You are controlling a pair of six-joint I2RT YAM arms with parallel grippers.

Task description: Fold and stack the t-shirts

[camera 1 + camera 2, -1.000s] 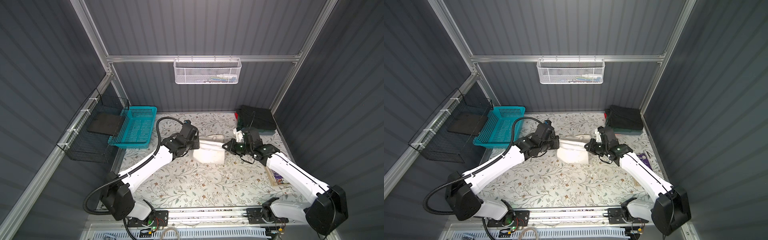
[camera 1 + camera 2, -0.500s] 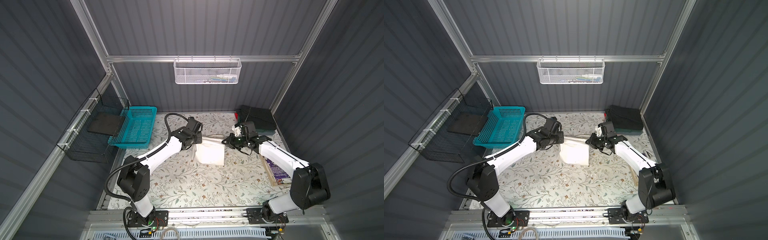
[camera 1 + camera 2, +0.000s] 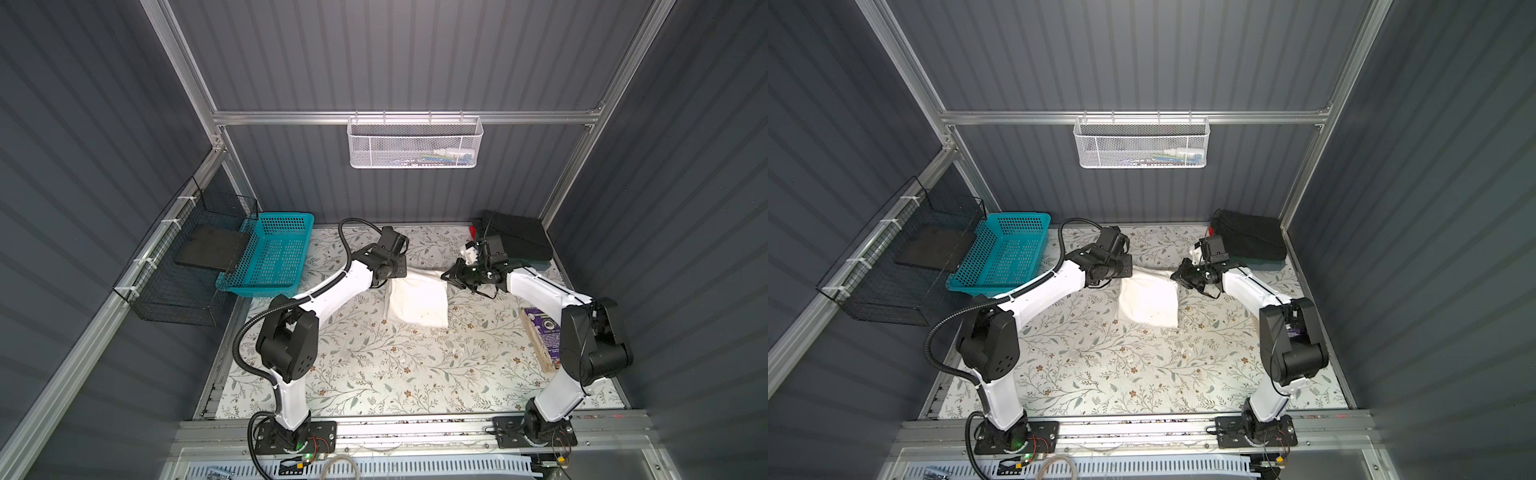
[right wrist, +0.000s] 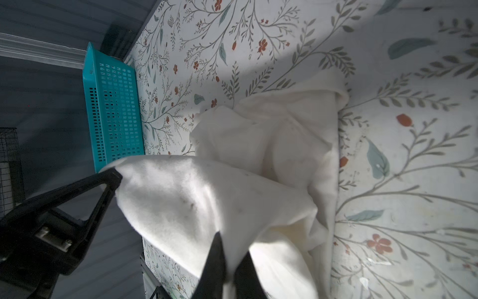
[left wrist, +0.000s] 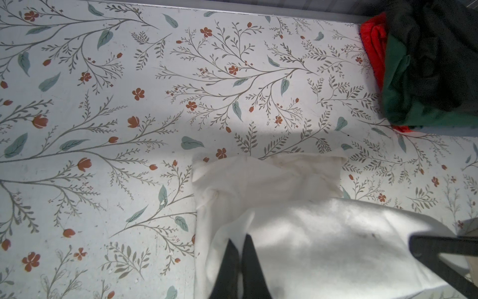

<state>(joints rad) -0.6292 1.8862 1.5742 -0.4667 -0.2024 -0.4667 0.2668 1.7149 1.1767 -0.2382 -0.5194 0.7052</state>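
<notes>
Above the table (image 3: 374, 374), my left gripper (image 5: 239, 240) and right gripper (image 4: 232, 244) pinch the off-white t-shirt (image 3: 417, 303). The left wrist view shows the folded shirts (image 5: 426, 64), the right wrist view the teal basket (image 4: 113, 103).

At your jaws, the shirt (image 5: 336, 246): off-white cloth, matt, softly napped. Beneath it, the table cover (image 5: 103, 85): smooth printed sheet, faint sheen. Ahead of your left jaws, the stack (image 5: 434, 57): matt cloth, black, green, red. Basket (image 4: 113, 103): perforated teal plastic, slightly glossy. Your fingers (image 4: 213, 266): matt black plastic.
</notes>
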